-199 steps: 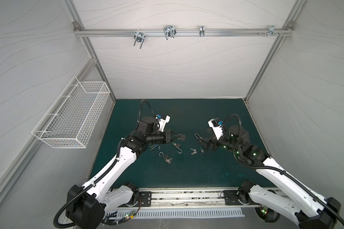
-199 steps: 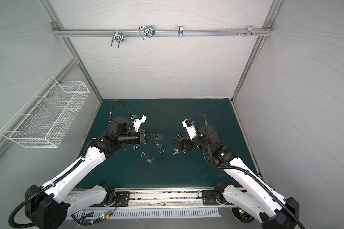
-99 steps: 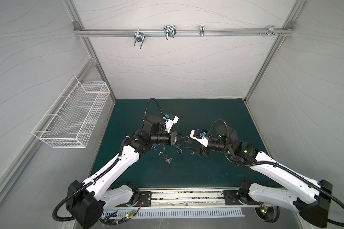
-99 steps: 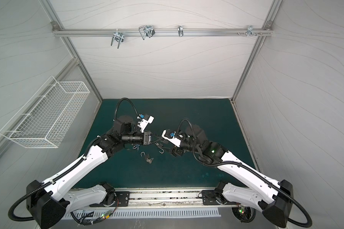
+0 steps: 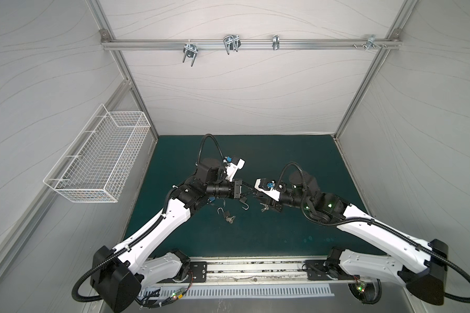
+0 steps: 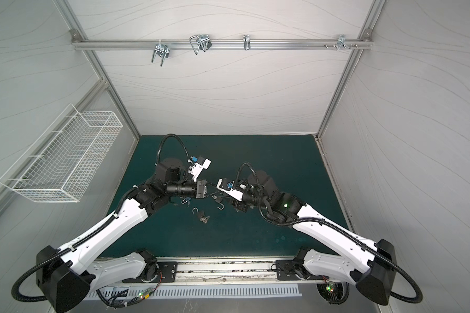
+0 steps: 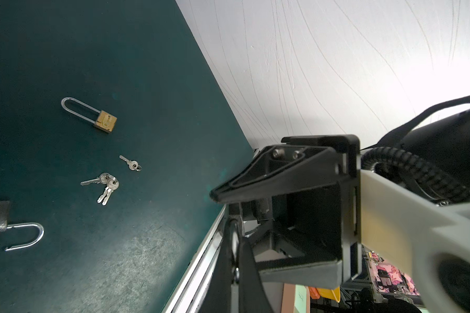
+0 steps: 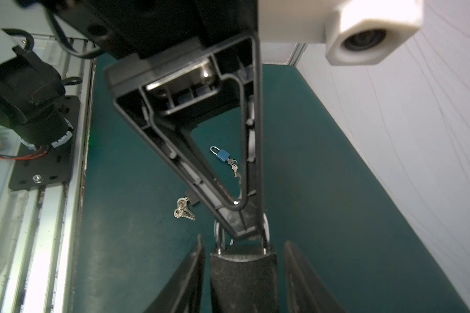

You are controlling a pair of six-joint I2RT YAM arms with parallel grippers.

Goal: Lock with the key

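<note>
The black padlock with a silver shackle [image 8: 242, 271] hangs in the air above the middle of the dark green worktop [image 5: 255, 244], between the 2 arms. The left pincer [image 8: 248, 230] is fully closed, its tips on the shackle. The right pincer [image 8: 243, 241] is partly open, its 2 fingers straddling the lock body with a narrow gap on each side. On the worktop lie a bunch of silver keys [image 7: 106, 187], a single silver key [image 7: 130, 164], a brass long-shackle padlock [image 7: 105, 123] and a small blue padlock [image 8: 223, 155].

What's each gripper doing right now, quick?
Left gripper: closed on the shackle of the black padlock.
Right gripper: open, straddling the padlock's body, not gripping it yet.
</note>
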